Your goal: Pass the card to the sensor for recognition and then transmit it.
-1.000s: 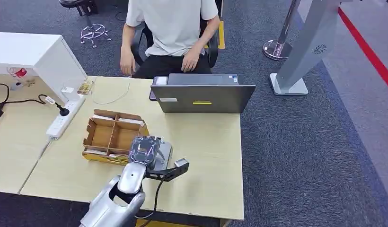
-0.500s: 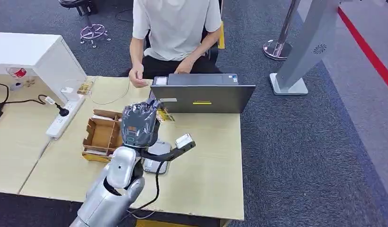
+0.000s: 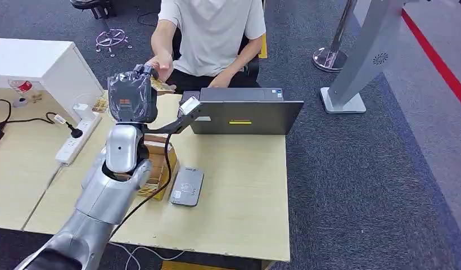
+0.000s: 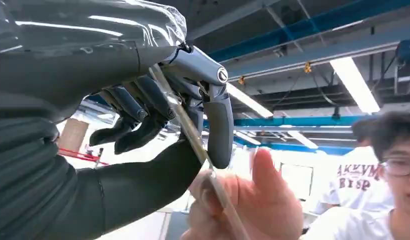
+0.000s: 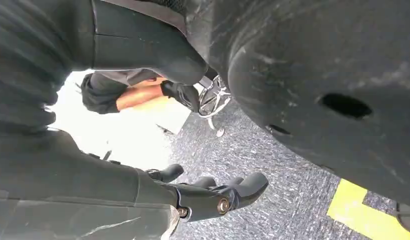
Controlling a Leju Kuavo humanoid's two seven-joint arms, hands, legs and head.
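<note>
My left hand (image 3: pixel 132 95), wrapped in clear plastic, is raised over the far left of the table and pinches a yellowish card (image 3: pixel 161 85) between thumb and fingers. In the left wrist view the card (image 4: pixel 191 134) shows edge-on between the thumb (image 4: pixel 218 125) and fingers. A seated person's hand (image 3: pixel 159 66) reaches to the card's far end, and its fingers (image 4: pixel 253 200) touch the card. The grey card sensor (image 3: pixel 187 187) lies flat on the table, below and nearer than my hand. My right hand (image 5: pixel 213 196) hangs over carpet with its fingers apart, holding nothing.
A grey laptop (image 3: pixel 240 116) stands open at the table's far edge, facing the person. A cardboard divider box (image 3: pixel 159 151) sits partly behind my left arm. A power strip (image 3: pixel 76 138) and a white cabinet (image 3: pixel 43 64) are at the left. A grey stand (image 3: pixel 357 62) is on the carpet to the right.
My left arm has lifted from over the sensor and swung up and away towards the person, carrying the card. The person's hand has come forward to meet the card.
</note>
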